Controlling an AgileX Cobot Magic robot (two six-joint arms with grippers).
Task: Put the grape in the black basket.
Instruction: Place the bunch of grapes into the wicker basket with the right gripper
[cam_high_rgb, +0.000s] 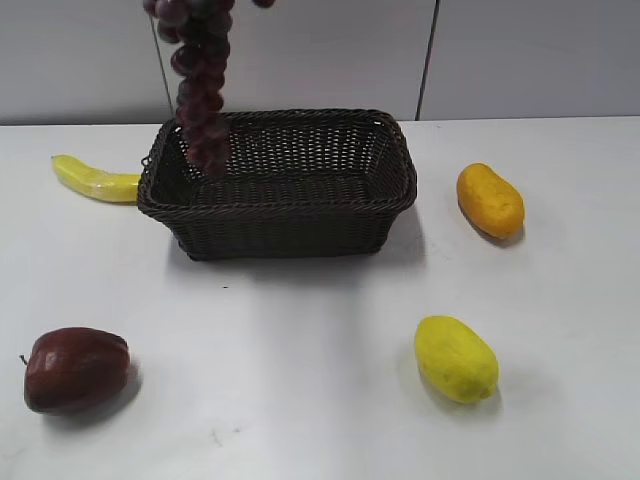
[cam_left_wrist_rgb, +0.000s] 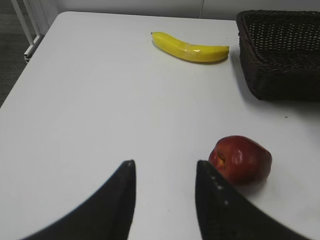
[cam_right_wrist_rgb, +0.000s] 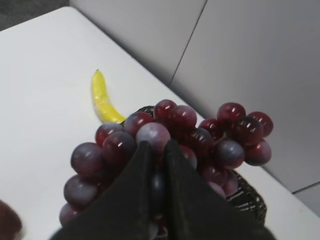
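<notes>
The grape (cam_high_rgb: 200, 90) is a bunch of dark red and purple grapes hanging from the top edge of the exterior view, its lower end over the left part of the black basket (cam_high_rgb: 290, 215). My right gripper (cam_right_wrist_rgb: 159, 148) is shut on the grape (cam_right_wrist_rgb: 190, 135), with the basket (cam_right_wrist_rgb: 247, 197) partly showing below the bunch. The gripper itself is out of the exterior view. My left gripper (cam_left_wrist_rgb: 165, 167) is open and empty above the table, left of a red apple (cam_left_wrist_rgb: 241, 159). The basket (cam_left_wrist_rgb: 282, 55) also shows at the upper right of the left wrist view.
A banana (cam_high_rgb: 95, 180) lies left of the basket and shows in the left wrist view (cam_left_wrist_rgb: 190, 47) and right wrist view (cam_right_wrist_rgb: 102, 100). The dark red apple (cam_high_rgb: 75, 368) sits front left. An orange mango (cam_high_rgb: 490, 200) and a yellow lemon-like fruit (cam_high_rgb: 455, 358) lie on the right.
</notes>
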